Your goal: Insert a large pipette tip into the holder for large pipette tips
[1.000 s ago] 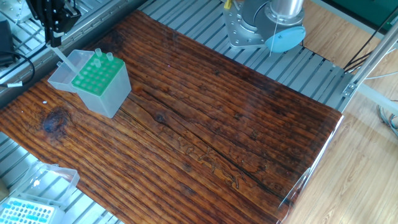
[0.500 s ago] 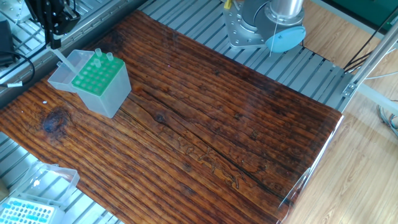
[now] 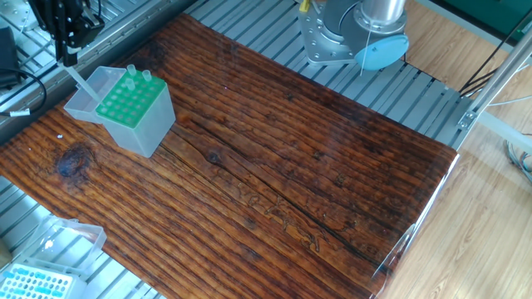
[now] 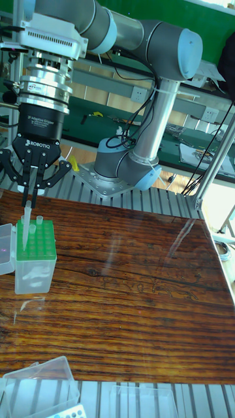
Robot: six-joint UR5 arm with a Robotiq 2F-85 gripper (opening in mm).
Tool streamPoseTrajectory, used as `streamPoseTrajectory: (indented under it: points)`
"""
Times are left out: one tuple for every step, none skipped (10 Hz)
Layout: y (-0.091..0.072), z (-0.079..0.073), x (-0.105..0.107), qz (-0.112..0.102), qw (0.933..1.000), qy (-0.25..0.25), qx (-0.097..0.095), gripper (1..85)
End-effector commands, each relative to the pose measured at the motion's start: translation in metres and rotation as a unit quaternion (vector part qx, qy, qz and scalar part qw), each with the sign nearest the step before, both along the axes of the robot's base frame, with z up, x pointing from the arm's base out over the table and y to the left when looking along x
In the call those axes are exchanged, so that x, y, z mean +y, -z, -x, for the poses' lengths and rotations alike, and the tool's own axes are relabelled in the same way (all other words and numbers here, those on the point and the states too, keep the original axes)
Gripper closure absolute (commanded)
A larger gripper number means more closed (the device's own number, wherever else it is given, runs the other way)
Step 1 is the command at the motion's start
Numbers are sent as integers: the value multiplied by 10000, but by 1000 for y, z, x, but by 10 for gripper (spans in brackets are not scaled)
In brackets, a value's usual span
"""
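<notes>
My gripper (image 4: 29,191) hangs over the table's far left corner, shut on a large pipette tip (image 4: 25,228) that points down. The tip's narrow end hovers just above the left part of the holder's green grid top (image 4: 34,243). In the fixed view the gripper (image 3: 66,51) holds the same tip (image 3: 83,83) slanting toward the holder for large pipette tips (image 3: 129,112). Two tips (image 3: 138,76) stand in holes at the far edge of the green grid. The holder's clear lid (image 3: 81,106) lies open to its left.
A flatter box with a light-blue grid top (image 3: 33,284) and its clear lid (image 3: 71,237) sit at the near left corner. The arm's base (image 3: 353,37) is bolted behind the wooden table (image 3: 291,166). Black cables (image 3: 21,83) trail at the far left.
The gripper has barely moved with the tip still held. The holder has not moved.
</notes>
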State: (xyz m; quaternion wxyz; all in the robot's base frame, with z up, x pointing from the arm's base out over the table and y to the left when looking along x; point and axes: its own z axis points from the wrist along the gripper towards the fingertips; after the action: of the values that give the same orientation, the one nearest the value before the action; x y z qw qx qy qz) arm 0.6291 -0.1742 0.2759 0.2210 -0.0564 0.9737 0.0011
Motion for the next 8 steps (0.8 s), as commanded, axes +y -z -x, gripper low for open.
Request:
streamPoseTrajectory:
  points:
    - [3, -4, 3, -72, 10000, -1, -48, 847]
    - [3, -4, 3, -68, 10000, 6, -47, 847]
    - [3, -4, 3, -57, 10000, -1, -48, 847]
    - [3, -3, 3, -57, 10000, -1, -48, 847]
    - [3, -3, 5, -72, 10000, -1, -48, 847]
    - [4, -3, 5, -88, 10000, -1, -48, 847]
    - [4, -3, 5, -80, 10000, -1, -48, 847]
    - [5, -2, 4, -80, 10000, -1, -32, 847]
